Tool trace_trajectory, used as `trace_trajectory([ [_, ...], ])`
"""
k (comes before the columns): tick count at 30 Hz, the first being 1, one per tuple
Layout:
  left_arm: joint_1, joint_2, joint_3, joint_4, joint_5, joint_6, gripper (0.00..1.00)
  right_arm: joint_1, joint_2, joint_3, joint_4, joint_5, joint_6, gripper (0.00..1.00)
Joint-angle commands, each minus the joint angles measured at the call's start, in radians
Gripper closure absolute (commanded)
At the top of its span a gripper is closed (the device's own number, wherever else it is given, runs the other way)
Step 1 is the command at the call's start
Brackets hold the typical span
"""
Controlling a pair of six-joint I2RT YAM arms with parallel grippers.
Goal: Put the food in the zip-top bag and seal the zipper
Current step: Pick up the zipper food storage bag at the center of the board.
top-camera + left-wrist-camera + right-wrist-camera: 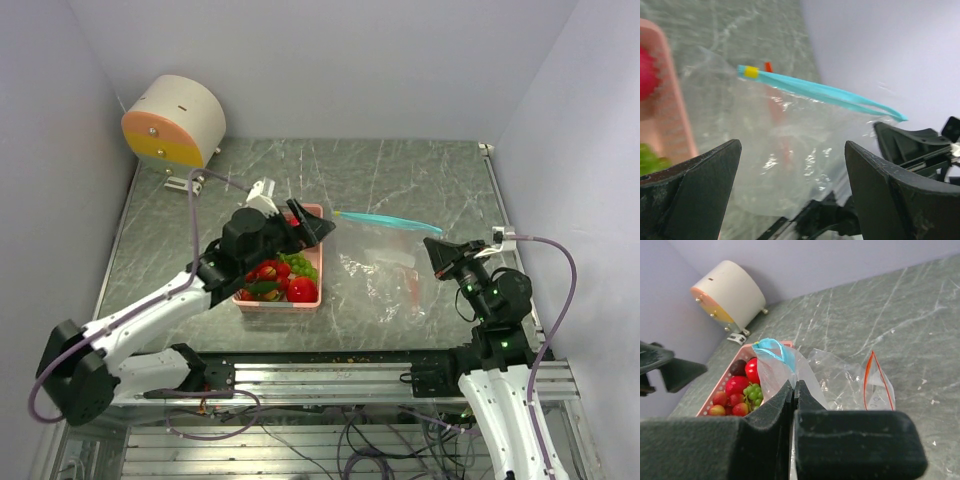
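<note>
Your right gripper (pixel 794 390) pinches the zip-top bag (pixel 777 367) at its edge, left gripper (pixel 791 150) spread wide: slick film may slip free, closing the mouth before food (pixel 283 277) arrives.

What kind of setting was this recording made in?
Likely a lab robot cell, not a kitchen: plain walls box in a marble-look table, an aluminium rail edges it, toy food fills a pink tray.

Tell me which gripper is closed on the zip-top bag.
The right gripper: its jaws are shut on the edge of the zip-top bag. The left gripper is wide open, empty, over the pink tray.
</note>
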Motion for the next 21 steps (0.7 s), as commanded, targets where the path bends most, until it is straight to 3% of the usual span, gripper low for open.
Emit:
trace_trajectory([
  [1,0.004,0.125,0.003,0.313,0.199,-0.215,0.04,-0.002,-0.014,0.025,0.07,-0.067,-0.025,1.0],
  [8,-0.001,0.301,0.043,0.528,0.312,-0.397,0.04,-0.002,-0.022,0.041,0.056,-0.079,-0.045,1.0],
  [21,-0.043,0.398,0.109,0.512,0.285,-0.442,0.04,0.0,-0.049,0.021,0.069,-0.118,-0.054,1.0],
])
